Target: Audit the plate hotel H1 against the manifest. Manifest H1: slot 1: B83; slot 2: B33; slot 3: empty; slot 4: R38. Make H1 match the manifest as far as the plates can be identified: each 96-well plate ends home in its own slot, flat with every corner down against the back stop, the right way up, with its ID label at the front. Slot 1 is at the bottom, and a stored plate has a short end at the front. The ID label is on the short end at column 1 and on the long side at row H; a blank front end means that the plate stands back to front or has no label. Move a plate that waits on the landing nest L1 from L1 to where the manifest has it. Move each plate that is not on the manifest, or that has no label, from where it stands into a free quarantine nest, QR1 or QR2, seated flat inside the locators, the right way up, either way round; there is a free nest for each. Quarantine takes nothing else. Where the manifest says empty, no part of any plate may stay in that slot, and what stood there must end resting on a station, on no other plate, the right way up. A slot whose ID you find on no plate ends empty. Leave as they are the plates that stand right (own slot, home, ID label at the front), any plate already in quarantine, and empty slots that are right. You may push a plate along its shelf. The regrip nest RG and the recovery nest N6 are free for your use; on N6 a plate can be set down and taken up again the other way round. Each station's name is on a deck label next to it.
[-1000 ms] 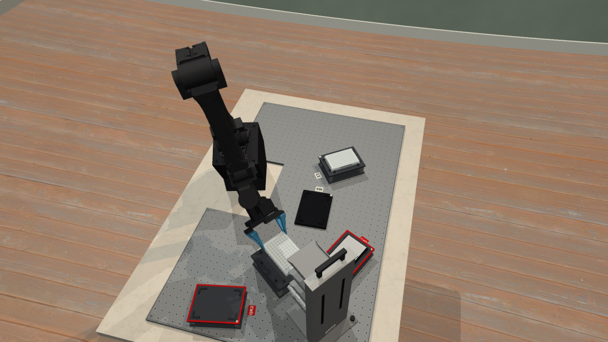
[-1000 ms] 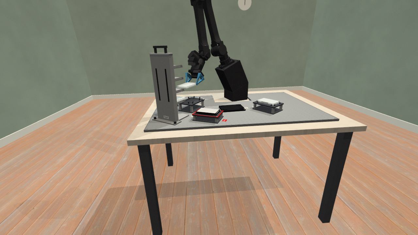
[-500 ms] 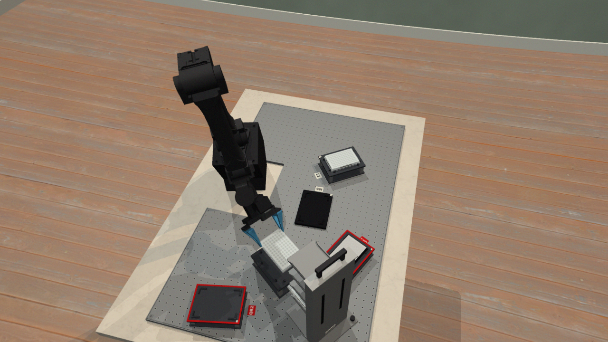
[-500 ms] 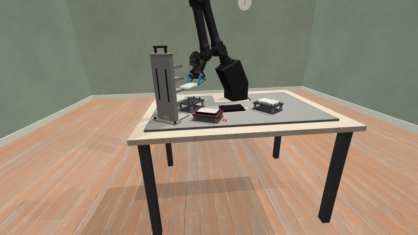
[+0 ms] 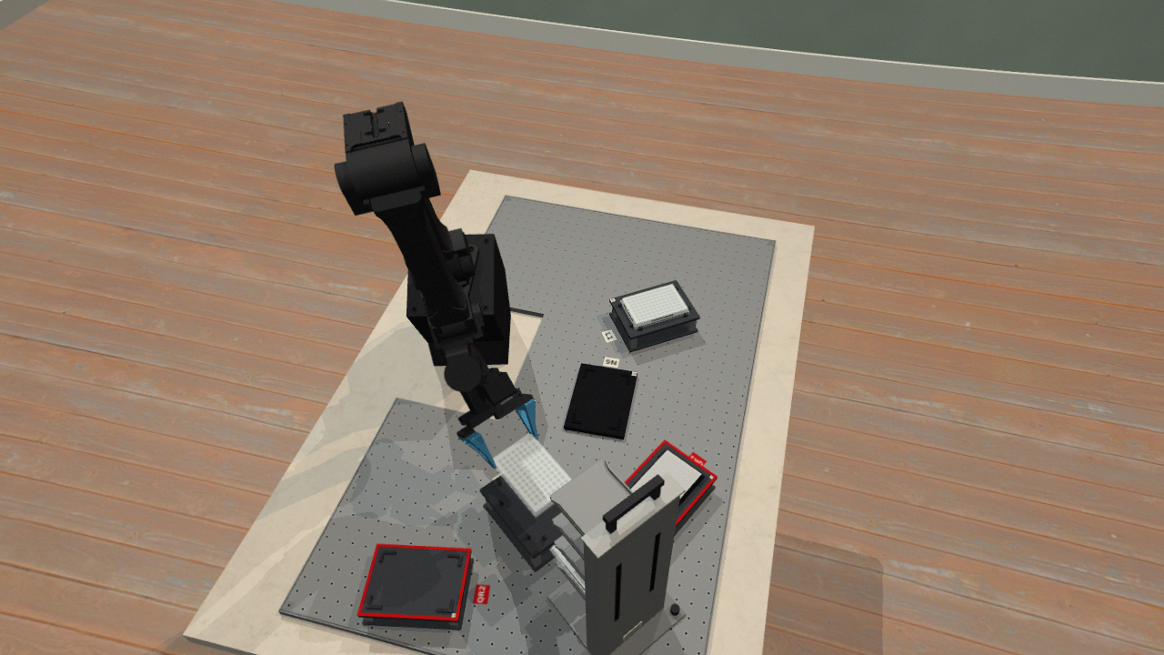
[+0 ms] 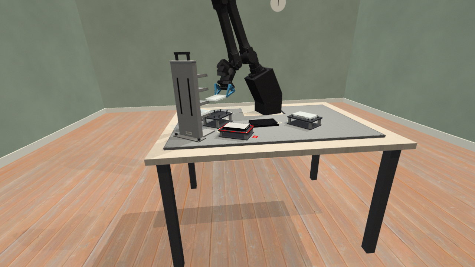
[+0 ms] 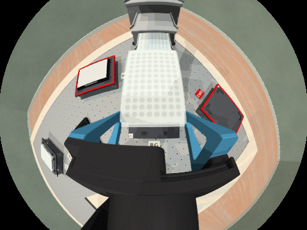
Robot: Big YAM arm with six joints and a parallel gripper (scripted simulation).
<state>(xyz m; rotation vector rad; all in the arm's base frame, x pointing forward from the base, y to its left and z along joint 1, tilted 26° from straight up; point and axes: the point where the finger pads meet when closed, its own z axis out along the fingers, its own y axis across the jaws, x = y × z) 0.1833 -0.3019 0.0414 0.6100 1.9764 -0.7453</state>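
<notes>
The grey plate hotel H1 (image 5: 627, 538) stands at the deck's front; it also shows in the exterior view (image 6: 186, 96). A white 96-well plate (image 5: 530, 474) sticks far out of it, level, under two bare upper shelves (image 6: 202, 82). My gripper (image 5: 511, 448) is shut on this plate's outer short end, one blue finger on each long side, as the wrist view (image 7: 153, 128) shows. The plate (image 7: 153, 85) hangs above the regrip nest RG (image 5: 520, 521). I cannot see its ID label. Another plate (image 6: 205, 112) lies on the bottom shelf.
Landing nest L1 holds a white plate (image 5: 655, 305). The black N6 nest (image 5: 600, 398) is bare. The red-framed QR1 nest beside the hotel holds a white plate (image 6: 236, 126). The red-framed QR2 nest (image 5: 415, 582) is bare. The arm's base (image 5: 480, 293) stands behind.
</notes>
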